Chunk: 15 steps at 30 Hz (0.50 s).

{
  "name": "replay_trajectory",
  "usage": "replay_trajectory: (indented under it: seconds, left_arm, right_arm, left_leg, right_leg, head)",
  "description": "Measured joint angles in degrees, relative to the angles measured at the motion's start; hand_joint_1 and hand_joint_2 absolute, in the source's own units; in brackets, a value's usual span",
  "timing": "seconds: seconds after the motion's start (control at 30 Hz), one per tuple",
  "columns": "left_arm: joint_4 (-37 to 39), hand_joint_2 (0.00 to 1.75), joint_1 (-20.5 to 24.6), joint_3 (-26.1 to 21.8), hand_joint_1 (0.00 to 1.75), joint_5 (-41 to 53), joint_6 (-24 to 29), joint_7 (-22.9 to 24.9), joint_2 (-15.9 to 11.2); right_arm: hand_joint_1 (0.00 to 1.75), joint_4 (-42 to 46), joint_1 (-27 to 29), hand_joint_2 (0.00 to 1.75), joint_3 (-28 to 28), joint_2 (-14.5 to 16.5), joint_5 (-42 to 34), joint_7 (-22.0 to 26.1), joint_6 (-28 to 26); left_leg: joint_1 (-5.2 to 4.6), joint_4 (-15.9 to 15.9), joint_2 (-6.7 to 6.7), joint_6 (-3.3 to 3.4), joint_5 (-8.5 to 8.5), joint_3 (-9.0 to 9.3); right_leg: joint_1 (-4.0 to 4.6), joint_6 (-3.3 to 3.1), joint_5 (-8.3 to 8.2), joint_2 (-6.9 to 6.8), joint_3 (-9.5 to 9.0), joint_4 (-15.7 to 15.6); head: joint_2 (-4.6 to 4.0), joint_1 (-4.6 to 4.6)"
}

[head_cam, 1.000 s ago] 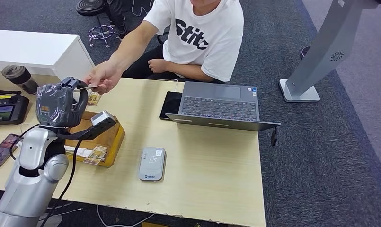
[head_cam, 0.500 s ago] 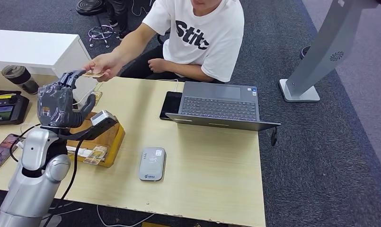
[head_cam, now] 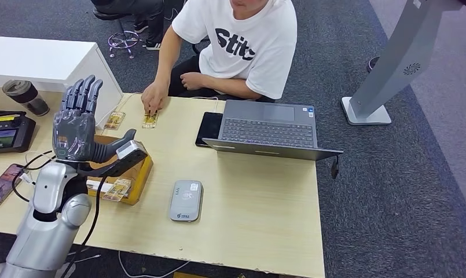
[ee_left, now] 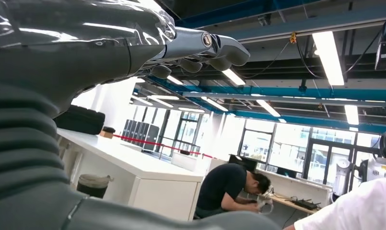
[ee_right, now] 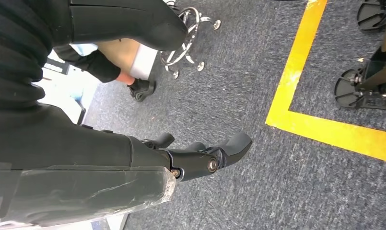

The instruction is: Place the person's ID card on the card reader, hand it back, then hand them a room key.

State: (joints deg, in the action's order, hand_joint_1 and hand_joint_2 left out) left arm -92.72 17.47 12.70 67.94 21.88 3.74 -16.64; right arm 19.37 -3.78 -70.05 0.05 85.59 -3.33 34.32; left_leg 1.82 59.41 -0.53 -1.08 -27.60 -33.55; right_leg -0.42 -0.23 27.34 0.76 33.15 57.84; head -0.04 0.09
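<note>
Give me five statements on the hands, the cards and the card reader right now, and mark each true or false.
1. The left hand is raised with fingers spread and holds nothing. True.
2. The person's hand presses a card onto the table. True.
3. A card lies on the card reader. False: its top is bare.
4. The laptop is closed. False: it is open, keyboard showing.
5. The right hand holds a room key. False: it hangs over the carpet, holding nothing.
</note>
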Motion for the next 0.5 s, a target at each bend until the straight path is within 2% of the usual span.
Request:
replay_trajectory:
  seconds: [0.2, 0.33, 0.5]
  left_arm:
    - [0.0, 0.0, -1.8, 0.0, 0.0, 2.7, 1.2, 0.2, 0.5]
    - [-0.3, 1.75, -5.1, 0.0, 0.0, 4.8, 2.9, 0.4, 0.5]
    - [-2.7, 1.75, -9.7, 0.0, 0.0, 4.7, 4.8, 0.6, 0.4]
  right_arm:
    - [0.0, 0.0, 0.4, 1.75, 0.0, 0.3, 0.0, -1.0, 0.0]
    - [0.0, 0.1, 0.7, 1.75, -0.3, 0.7, -0.3, -1.7, 0.0]
    - [0.0, 0.7, 1.1, 1.75, -0.7, 1.3, -0.4, -2.0, 0.0]
  left_leg:
    - [0.0, 0.0, 0.01, 0.0, 0.0, 0.0]
    - [0.0, 0.0, 0.01, 0.0, 0.0, -0.01]
    - [0.0, 0.0, 0.01, 0.0, -0.01, -0.02]
  right_leg:
    - [0.0, 0.0, 0.0, 0.01, 0.0, 0.0]
    - [0.0, 0.0, 0.01, 0.01, 0.0, 0.0]
    - [0.0, 0.0, 0.01, 0.01, -0.01, 0.0]
  head:
    - [0.0, 0.0]
    - [0.0, 0.0]
    - [0.0, 0.01]
